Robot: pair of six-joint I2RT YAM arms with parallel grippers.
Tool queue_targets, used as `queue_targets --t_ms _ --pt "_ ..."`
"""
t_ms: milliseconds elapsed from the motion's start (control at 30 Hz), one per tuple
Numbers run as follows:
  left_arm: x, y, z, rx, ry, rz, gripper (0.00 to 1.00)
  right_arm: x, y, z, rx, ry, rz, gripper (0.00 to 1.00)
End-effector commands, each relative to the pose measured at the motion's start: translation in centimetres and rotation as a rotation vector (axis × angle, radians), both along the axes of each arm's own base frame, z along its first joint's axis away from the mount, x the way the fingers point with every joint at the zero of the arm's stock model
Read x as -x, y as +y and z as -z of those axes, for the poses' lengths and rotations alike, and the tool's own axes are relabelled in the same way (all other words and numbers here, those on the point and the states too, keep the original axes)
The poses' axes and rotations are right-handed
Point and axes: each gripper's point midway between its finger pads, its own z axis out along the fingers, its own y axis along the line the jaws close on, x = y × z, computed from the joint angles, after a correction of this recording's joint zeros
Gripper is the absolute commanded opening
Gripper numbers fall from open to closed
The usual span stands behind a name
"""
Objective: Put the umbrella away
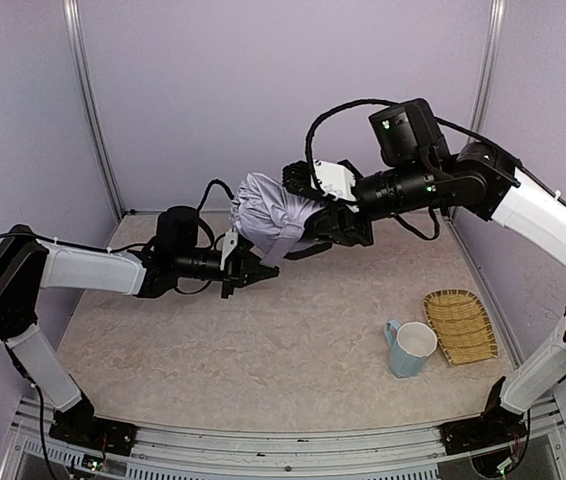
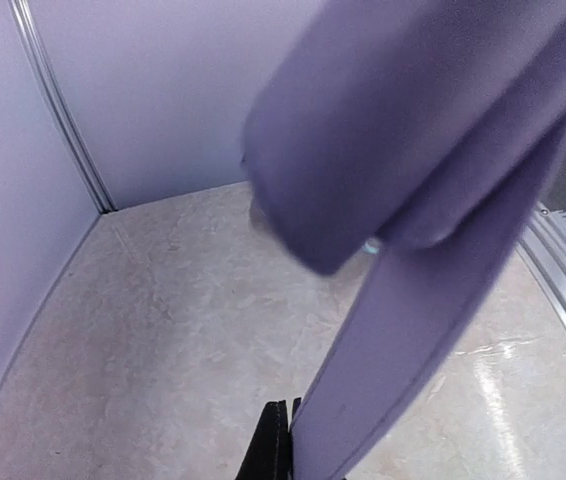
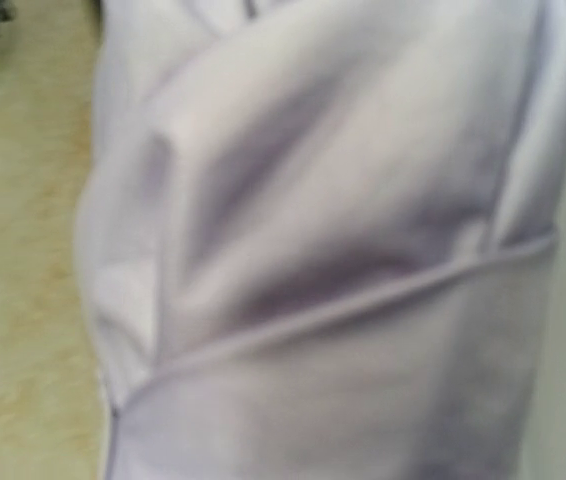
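Note:
The umbrella [image 1: 266, 213] is a folded pale lavender bundle held in the air above the middle of the table. My right gripper [image 1: 320, 226] is shut on its right end, black fingers around the fabric. In the right wrist view the umbrella's fabric [image 3: 343, 250] fills the frame and hides the fingers. A lavender strap [image 2: 413, 330] hangs from the bundle [image 2: 383, 120] down to my left gripper [image 2: 287, 402], which is shut on its lower end. From above, the left gripper [image 1: 258, 271] sits just below and left of the bundle.
A light blue mug [image 1: 410, 348] stands at the front right, with a woven bamboo tray [image 1: 460, 324] right beside it. Lavender walls close in the back and sides. A metal rail [image 1: 263, 440] runs along the near edge.

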Motion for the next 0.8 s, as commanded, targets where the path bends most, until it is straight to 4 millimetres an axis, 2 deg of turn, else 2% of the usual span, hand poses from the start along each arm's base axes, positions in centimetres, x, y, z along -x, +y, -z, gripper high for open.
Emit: queue_targets --t_ms 0,100,167,300,367,433,500,600,700,767 --pt "-4.6 0.8 3.2 -0.114 -0.017 -0.096 0.0 6.7 1.0 -4.7 -0.101 0.062 -0.208 0.0" --pt "-6.9 0.0 3.9 -0.161 -0.057 -0.107 0.0 10.2 1.9 -3.7 -0.074 0.157 -0.328 0.0" --pt "-8.6 -0.5 2.5 -0.136 -0.121 -0.13 0.0 11.8 2.5 -1.4 -0.02 0.261 -0.378 0.0" --pt "-11.4 -0.8 -1.8 -0.056 -0.244 -0.167 0.0 13.7 3.0 6.8 0.166 0.534 -0.366 0.0" --pt "-12.1 -0.8 -3.4 -0.046 -0.301 -0.169 0.0 14.6 2.7 12.5 0.253 0.677 -0.336 0.0" --pt "-12.2 -0.9 -4.8 -0.043 -0.349 -0.159 0.0 15.4 2.2 16.8 0.287 0.771 -0.318 0.0" --pt "-11.8 -1.0 -5.7 -0.039 -0.376 -0.141 0.0 16.1 1.7 20.3 0.294 0.847 -0.319 0.0" --pt "-10.5 -0.8 -6.4 -0.034 -0.41 -0.123 0.0 16.0 1.1 25.2 0.311 0.952 -0.266 0.0" --pt "-9.2 -0.7 -4.8 -0.059 -0.415 -0.11 0.0 15.6 0.6 30.5 0.395 1.015 -0.182 0.0" --pt "-8.8 -0.7 -3.1 -0.083 -0.401 -0.114 0.0 15.4 0.0 33.9 0.473 1.048 -0.121 0.0"
